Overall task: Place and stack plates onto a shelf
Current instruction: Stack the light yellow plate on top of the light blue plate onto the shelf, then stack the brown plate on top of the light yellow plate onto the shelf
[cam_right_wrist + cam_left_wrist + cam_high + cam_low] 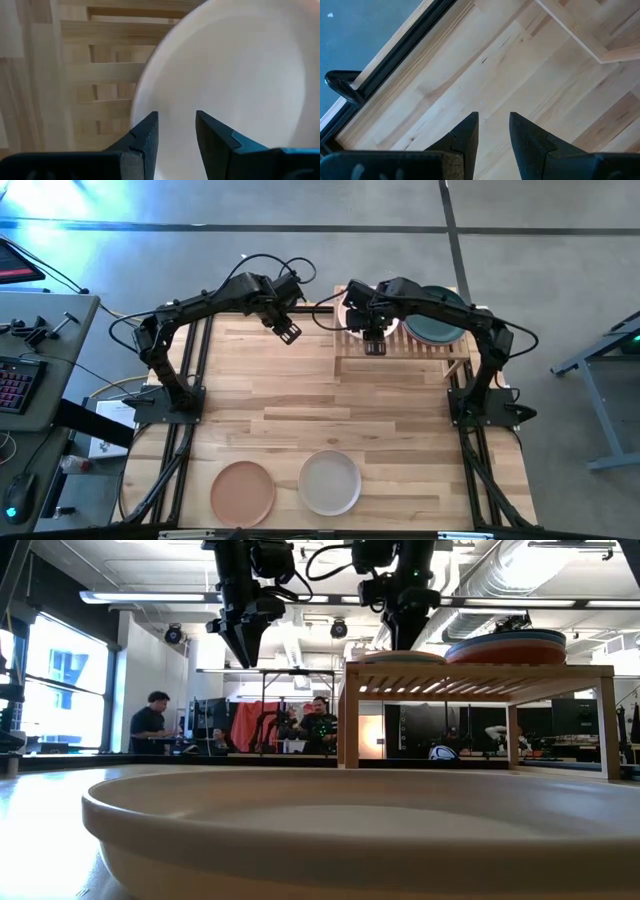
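The shelf [405,343], a low rack of light slats, stands at the table's far right. On its right half rests a stack of plates [438,320] with a dark teal one on top. On its left half lies a single pale plate [230,75]. My right gripper [176,120] hangs open just above that plate's near rim, pointing down, and I see no touch in the low view [405,640]. My left gripper [291,334] hangs open over the bare table left of the shelf. A terracotta plate [242,490] and a grey-white plate [330,482] lie flat near the table's front edge.
The wooden tabletop [300,400] is bare between the shelf and the two near plates. A black clamp [342,82] sits on the table's edge by my left gripper. Beyond the table, people sit at desks [155,720].
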